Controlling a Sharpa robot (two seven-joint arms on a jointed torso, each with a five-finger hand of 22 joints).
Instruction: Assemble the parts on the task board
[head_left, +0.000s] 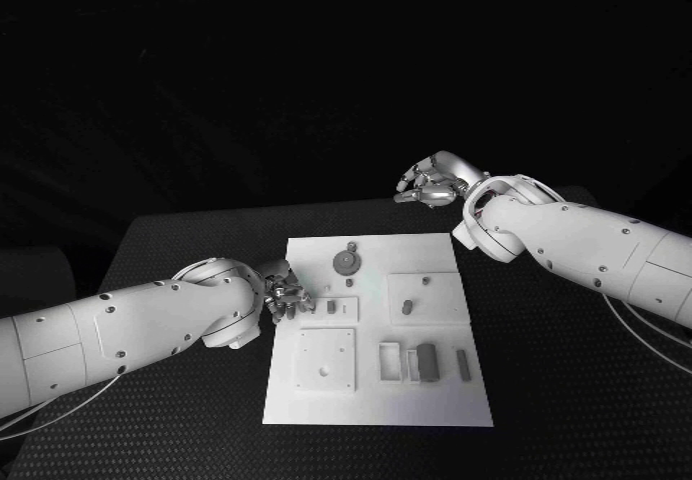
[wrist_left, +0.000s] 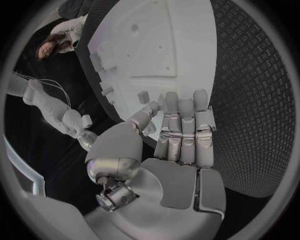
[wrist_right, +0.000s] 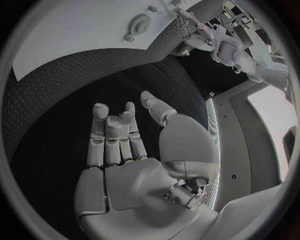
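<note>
The white task board (head_left: 378, 400) lies in the middle of the black table. Grey parts sit on it: a round part (head_left: 346, 262) near the far end, a small piece (head_left: 408, 307) in a square recess, a dark block (head_left: 426, 360) and a slim bar (head_left: 463, 364) toward the near end. My left hand (head_left: 286, 294) is at the board's left edge; in the left wrist view its fingers (wrist_left: 184, 125) are bent over the board (wrist_left: 162, 55), thumb tip close to the index fingertip, a small piece most likely held between them. My right hand (head_left: 430, 183) hangs raised beyond the board's far right corner, its fingers (wrist_right: 115, 130) close together and empty.
A square plate with holes (head_left: 326, 358) is set into the board's near left. A small piece (head_left: 333, 306) stands just beside my left hand's fingertips. Black textured table (head_left: 173, 440) surrounds the board on all sides.
</note>
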